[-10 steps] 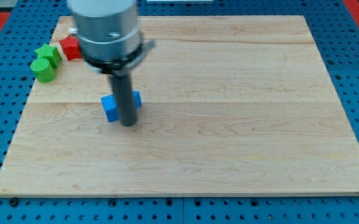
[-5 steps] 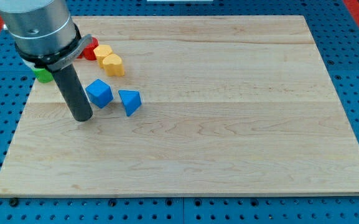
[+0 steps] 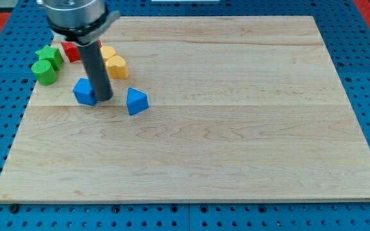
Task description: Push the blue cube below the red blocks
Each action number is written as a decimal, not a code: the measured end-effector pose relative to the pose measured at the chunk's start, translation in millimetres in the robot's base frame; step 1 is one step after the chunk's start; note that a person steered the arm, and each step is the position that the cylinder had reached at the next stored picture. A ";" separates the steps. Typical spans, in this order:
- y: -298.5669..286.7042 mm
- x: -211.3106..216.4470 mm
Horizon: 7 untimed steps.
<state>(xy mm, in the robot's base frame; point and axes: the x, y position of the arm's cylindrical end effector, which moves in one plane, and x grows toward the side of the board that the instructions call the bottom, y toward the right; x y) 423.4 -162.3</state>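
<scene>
The blue cube (image 3: 83, 92) lies near the board's upper left, below the red blocks (image 3: 73, 51), which are partly hidden by the arm. My tip (image 3: 103, 98) rests on the board right against the cube's right side, between it and a blue triangular block (image 3: 136, 101) further right.
Two yellow blocks (image 3: 114, 62) lie just right of the rod, above the blue blocks. A green star (image 3: 49, 56) and a green cylinder (image 3: 44, 72) sit at the wooden board's (image 3: 236, 128) left edge. The arm's grey body (image 3: 75, 13) hangs over the top left.
My tip moved from the cube's left side round to its right side. The blue cube slid left, away from the blue triangular block, and now lies below the red blocks.
</scene>
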 end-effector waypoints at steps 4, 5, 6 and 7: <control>-24.7 27.1; -41.6 17.2; -44.3 7.9; -39.2 22.3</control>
